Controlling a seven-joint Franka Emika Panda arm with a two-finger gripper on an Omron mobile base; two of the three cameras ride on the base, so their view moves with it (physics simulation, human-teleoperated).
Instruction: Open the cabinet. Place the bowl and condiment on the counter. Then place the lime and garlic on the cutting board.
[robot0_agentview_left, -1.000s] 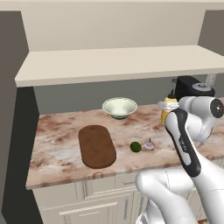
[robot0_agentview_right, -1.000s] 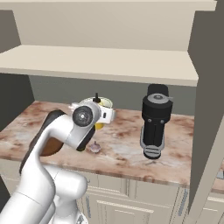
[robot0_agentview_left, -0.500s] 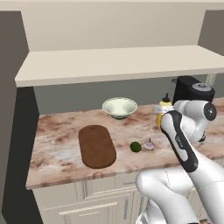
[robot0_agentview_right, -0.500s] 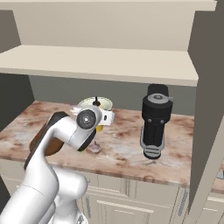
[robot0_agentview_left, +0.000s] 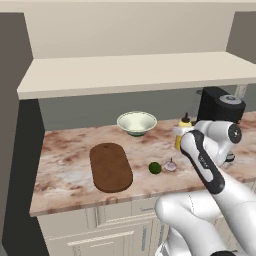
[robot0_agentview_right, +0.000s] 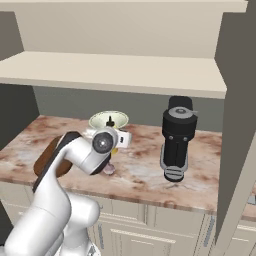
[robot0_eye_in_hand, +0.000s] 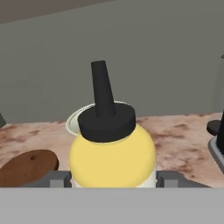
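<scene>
Fingertips of the gripper (robot0_eye_in_hand: 113, 178) flank the yellow condiment (robot0_eye_in_hand: 113, 153) bottle on both sides, and they look clamped on it, though the contact itself sits at the frame's bottom edge. In the left base view the bottle (robot0_agentview_left: 183, 134) is held upright still above the counter (robot0_agentview_left: 65, 167), so my guess is that it is being set down. A release while the base is not flat, or a finger dragging on the way out, could tip it toward the bowl (robot0_agentview_left: 136, 122) just behind or the black coffee machine (robot0_agentview_left: 220, 107) beside it. Nearer the front edge lie one lime (robot0_agentview_left: 155, 167) and one garlic (robot0_agentview_left: 171, 165), just beside each other and clear of the one cutting board (robot0_agentview_left: 110, 166). One bowl, one bottle. Farthest back, the cabinet shelf (robot0_agentview_left: 135, 75) stands bare.
</scene>
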